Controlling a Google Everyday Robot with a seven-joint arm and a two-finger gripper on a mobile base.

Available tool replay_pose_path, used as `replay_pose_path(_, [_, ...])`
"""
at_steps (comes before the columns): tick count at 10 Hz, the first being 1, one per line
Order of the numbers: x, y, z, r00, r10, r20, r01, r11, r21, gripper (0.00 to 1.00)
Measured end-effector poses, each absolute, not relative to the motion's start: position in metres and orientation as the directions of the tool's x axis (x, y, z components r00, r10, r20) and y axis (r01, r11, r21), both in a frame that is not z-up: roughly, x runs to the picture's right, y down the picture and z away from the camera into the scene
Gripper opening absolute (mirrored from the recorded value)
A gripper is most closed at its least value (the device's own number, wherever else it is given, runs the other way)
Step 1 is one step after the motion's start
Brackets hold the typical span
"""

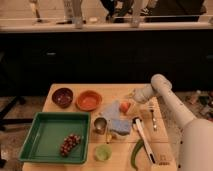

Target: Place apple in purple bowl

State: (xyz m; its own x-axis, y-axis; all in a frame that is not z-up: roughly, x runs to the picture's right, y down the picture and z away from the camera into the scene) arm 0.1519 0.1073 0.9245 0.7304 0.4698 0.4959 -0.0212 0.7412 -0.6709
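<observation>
The wooden counter (115, 90) fills the lower half of the view. The robot's white arm (170, 102) reaches in over it from the 4 o'clock corner toward the middle. A green tray (35, 127) takes up the counter's 8 o'clock part, with a dark red grape bunch (70, 144) lying on its floor near the tray's 4 o'clock corner. A crumpled blue cloth (114, 120) lies near the counter's centre. At 10 o'clock from the cloth sits the orange bowl (89, 100), and the purple bowl (63, 97) stands just beside that at its 9 o'clock, close to the counter's far left corner. The gripper (132, 94) hangs at the end of the arm over the far edge of the cloth, its jaws apart and clamped on nothing. The apple (125, 106) rests on the cloth's far right edge, at about 7 o'clock from the gripper and just beside it; whether the jaws touch it I cannot tell. From the apple the purple bowl lies at 9 o'clock, well apart, with the orange bowl between them. A long white and black tool (143, 140) and a curved green thing (137, 152) lie at 5 o'clock from the cloth. A metal cup (100, 125) stands at the cloth's 8 o'clock edge, and a small green cup (103, 153) stands at 6 o'clock from that. A fork (153, 117) lies at 3 o'clock from the cloth.
</observation>
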Motion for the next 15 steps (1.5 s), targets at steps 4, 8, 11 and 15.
replay_pose_path(4, [0.151, 0.111, 0.923, 0.724, 0.470, 0.505, -0.006, 0.736, -0.677, 0.49])
replay_pose_path(8, [0.147, 0.104, 0.907, 0.740, 0.438, 0.510, 0.006, 0.754, -0.657, 0.08])
replay_pose_path(11, [0.150, 0.093, 0.883, 0.739, 0.418, 0.528, 0.004, 0.781, -0.624, 0.00])
replay_pose_path(15, [0.151, 0.081, 0.856, 0.709, 0.404, 0.577, 0.011, 0.813, -0.582, 0.00])
